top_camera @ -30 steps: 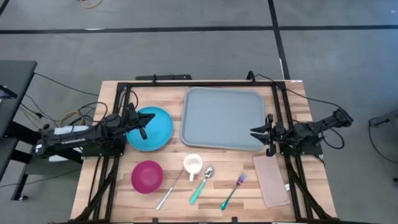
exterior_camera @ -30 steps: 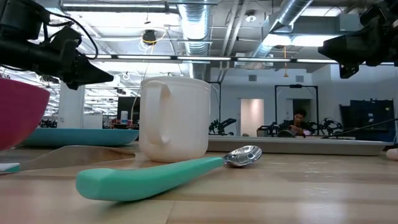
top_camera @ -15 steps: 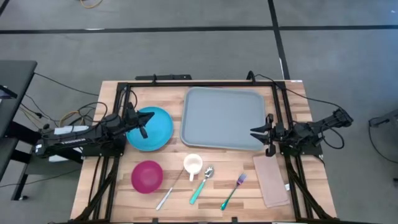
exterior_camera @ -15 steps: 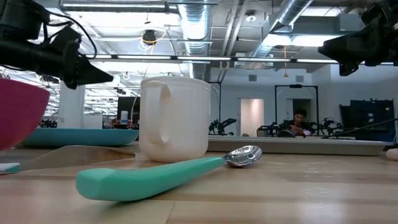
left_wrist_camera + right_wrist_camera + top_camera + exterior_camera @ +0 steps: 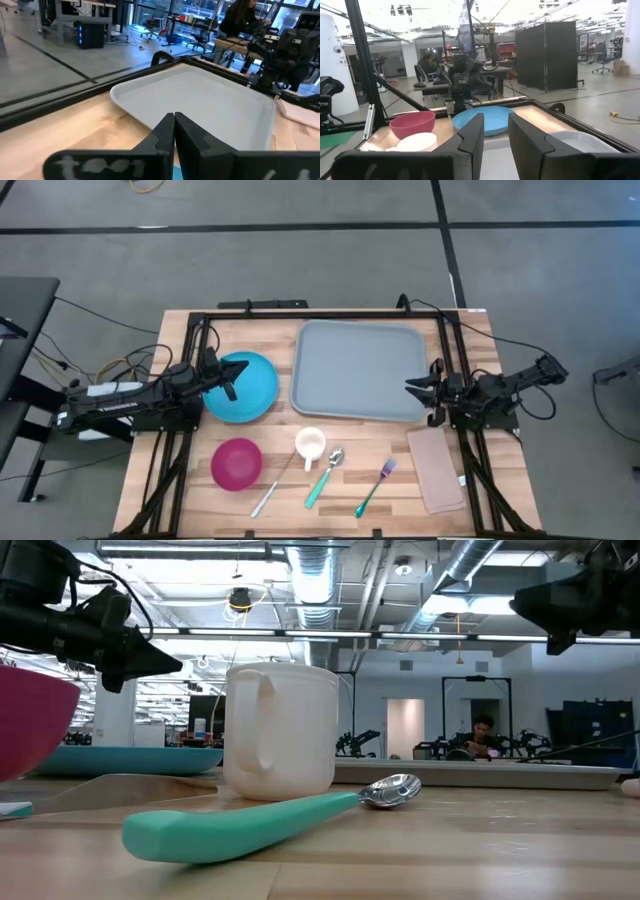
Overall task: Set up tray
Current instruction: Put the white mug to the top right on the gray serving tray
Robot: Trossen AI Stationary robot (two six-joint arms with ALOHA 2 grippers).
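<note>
The grey-blue tray (image 5: 360, 370) lies flat on the far middle of the table; it also shows in the left wrist view (image 5: 200, 95). A blue plate (image 5: 250, 390) lies to its left. My left gripper (image 5: 232, 387) is shut and hovers above the plate's middle, its fingers (image 5: 174, 122) pointing toward the tray. My right gripper (image 5: 420, 400) is open and hangs over the tray's right near corner, pointing left, with a gap between its fingers (image 5: 495, 132). Both stand well above the table in the low view.
On the near half lie a pink bowl (image 5: 237, 463), a white mug (image 5: 311, 447), a silver utensil (image 5: 270, 492), a teal-handled spoon (image 5: 322, 477), a teal-handled fork (image 5: 375, 485) and a tan napkin (image 5: 435, 468). A black frame (image 5: 320, 315) runs around the table. A person sits far behind the table (image 5: 482, 735).
My right gripper has risen a little and drawn slightly back toward the table's right edge. Nothing on the table has moved.
</note>
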